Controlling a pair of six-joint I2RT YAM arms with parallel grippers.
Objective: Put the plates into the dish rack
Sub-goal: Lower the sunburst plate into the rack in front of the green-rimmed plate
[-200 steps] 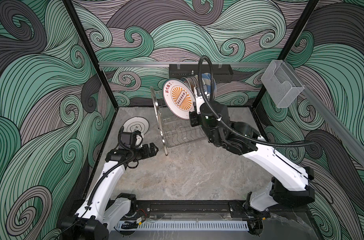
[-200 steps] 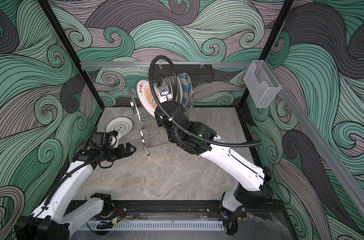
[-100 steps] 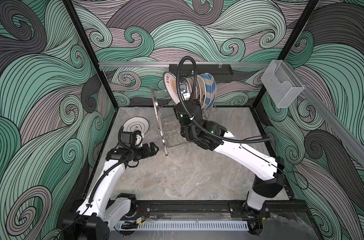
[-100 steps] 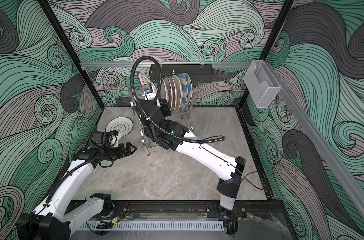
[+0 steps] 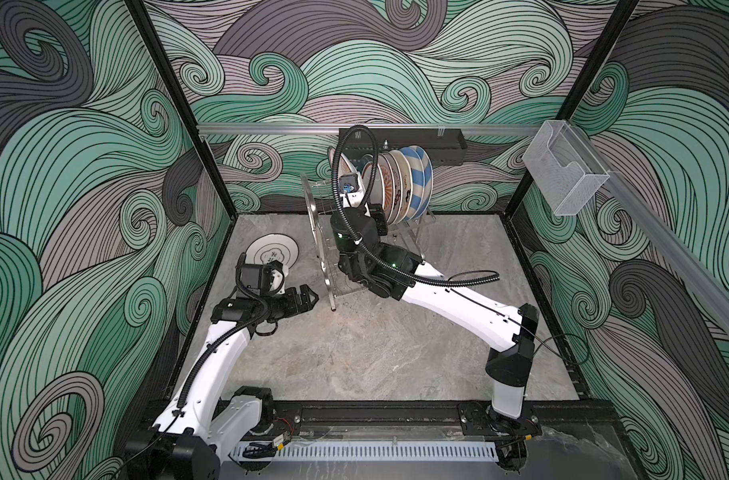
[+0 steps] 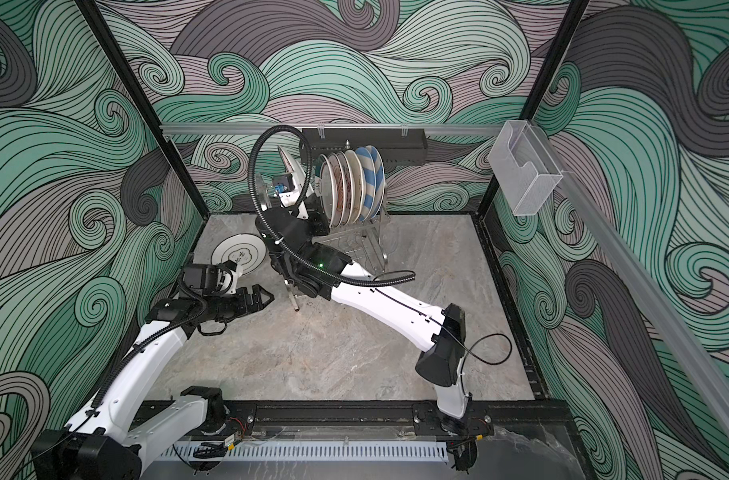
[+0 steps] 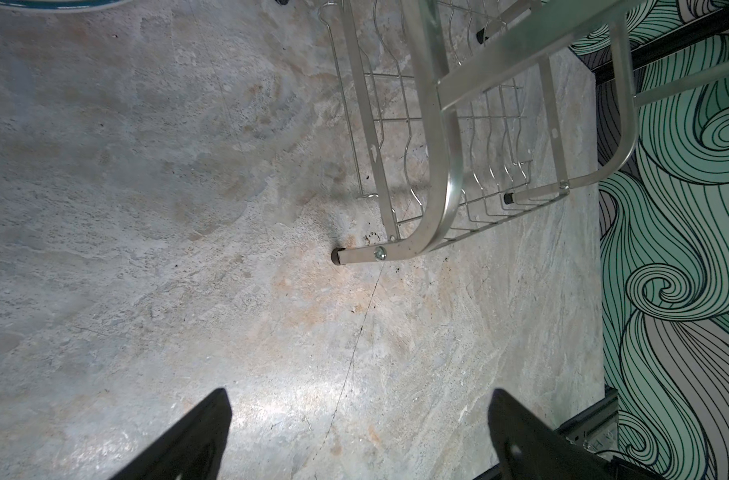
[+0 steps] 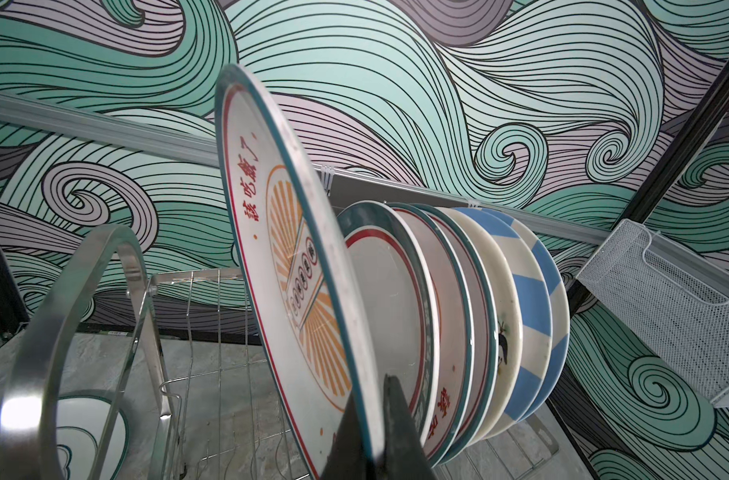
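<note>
The steel dish rack (image 5: 312,220) stands at the back of the table, with several plates (image 5: 408,187) on edge in its upper tier in both top views. My right gripper (image 8: 371,399) is shut on the lower rim of an orange-sunburst plate (image 8: 279,266). It holds this plate (image 5: 342,166) upright, just left of that row (image 8: 479,324) and apart from it. A white plate with a black cloud motif (image 5: 271,253) lies flat on the table left of the rack. My left gripper (image 5: 310,297) is open and empty near the rack's front foot (image 7: 396,249).
A black perforated tray (image 5: 416,139) hangs on the back wall behind the rack. A white wire-mesh basket (image 5: 562,174) is mounted on the right wall rail. A black base rail (image 5: 367,409) runs along the table's front edge.
My right arm has swung left and stretched out, turning the sunburst plate from face-on to edge-on beside the racked row. The left arm has not moved.
</note>
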